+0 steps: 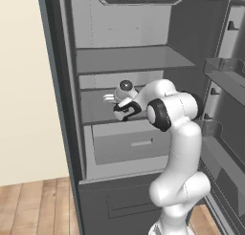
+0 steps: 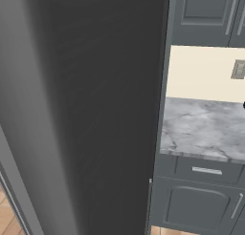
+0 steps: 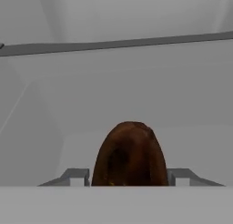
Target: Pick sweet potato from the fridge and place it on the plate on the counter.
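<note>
On the fridge [image 1: 143, 52] shelf, the sweet potato [image 3: 130, 155] is between the open gripper [image 3: 130, 176] fingers [image 3: 77, 176], not yet clamped.

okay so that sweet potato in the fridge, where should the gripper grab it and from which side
Across its narrow middle, coming straight in from the open front of the fridge. In the hand view the sweet potato is an oval lump, its long axis pointing away from the gripper, whose fingers already flank its two rounded flanks, so that approach looks right.
</note>
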